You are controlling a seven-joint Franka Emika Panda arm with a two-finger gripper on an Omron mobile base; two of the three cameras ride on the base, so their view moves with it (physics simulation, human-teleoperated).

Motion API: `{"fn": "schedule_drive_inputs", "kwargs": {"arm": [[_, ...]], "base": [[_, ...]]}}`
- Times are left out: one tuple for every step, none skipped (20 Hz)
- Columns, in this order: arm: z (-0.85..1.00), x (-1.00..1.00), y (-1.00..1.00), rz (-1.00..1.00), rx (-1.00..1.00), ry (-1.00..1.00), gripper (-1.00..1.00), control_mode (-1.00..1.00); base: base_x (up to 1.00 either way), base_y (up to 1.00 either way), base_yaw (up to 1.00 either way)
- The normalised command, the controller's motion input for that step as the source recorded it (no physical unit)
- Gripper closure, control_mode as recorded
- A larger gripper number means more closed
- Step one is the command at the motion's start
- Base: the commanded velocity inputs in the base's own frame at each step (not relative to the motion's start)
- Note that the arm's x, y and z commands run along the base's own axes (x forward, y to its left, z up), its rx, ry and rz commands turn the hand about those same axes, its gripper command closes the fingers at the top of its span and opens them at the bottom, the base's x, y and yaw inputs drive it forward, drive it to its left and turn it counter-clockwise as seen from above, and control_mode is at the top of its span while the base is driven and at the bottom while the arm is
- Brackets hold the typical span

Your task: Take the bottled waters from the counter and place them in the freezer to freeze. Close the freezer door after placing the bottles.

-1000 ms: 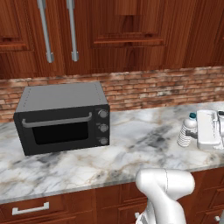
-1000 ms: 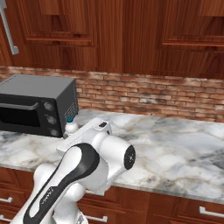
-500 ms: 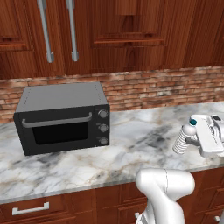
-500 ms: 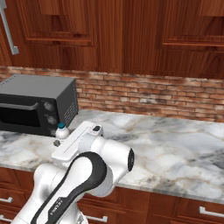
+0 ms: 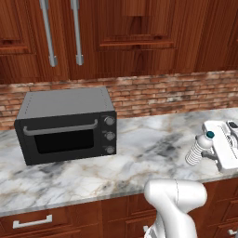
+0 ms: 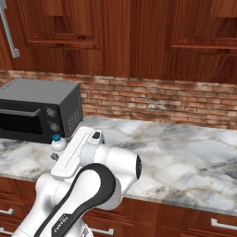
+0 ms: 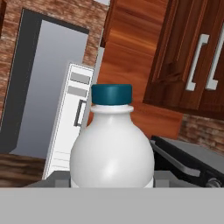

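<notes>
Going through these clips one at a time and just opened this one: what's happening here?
The white arm's gripper is shut on a whitish bottled water with a blue cap, held tilted over the marble counter, a little way right of the black toaster oven. In the hand view the bottle sits right in front of the camera, with an open grey fridge door and the white interior beside it showing beyond. Nothing has been put in the freezer yet.
</notes>
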Motion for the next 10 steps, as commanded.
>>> {"fn": "schedule_drive_inputs", "kwargs": {"arm": [[0.0, 0.0, 0.0, 0.0, 0.0, 0.0, 1.0, -1.0], [0.0, 0.0, 0.0, 0.0, 0.0, 0.0, 1.0, -1.0], [0.0, 0.0, 0.0, 0.0, 0.0, 0.0, 1.0, -1.0], [0.0, 0.0, 0.0, 0.0, 0.0, 0.0, 1.0, -1.0], [0.0, 0.0, 0.0, 0.0, 0.0, 0.0, 1.0, -1.0], [0.0, 0.0, 0.0, 0.0, 0.0, 0.0, 1.0, 1.0], [0.0, 0.0, 0.0, 0.0, 0.0, 0.0, 1.0, 1.0], [0.0, 0.0, 0.0, 0.0, 0.0, 0.0, 1.0, 1.0], [0.0, 0.0, 0.0, 0.0, 0.0, 0.0, 1.0, 1.0], [0.0, 0.0, 0.0, 0.0, 0.0, 0.0, 1.0, 1.0]], "base": [[0.0, 0.0, 0.0], [0.0, 0.0, 0.0], [0.0, 0.0, 0.0], [0.0, 0.0, 0.0], [0.0, 0.0, 0.0], [0.0, 0.01, 0.0], [0.0, 0.01, 0.0], [0.0, 0.0, 0.0], [0.0, 0.0, 0.0], [-0.29, 0.09, 0.0]]}}
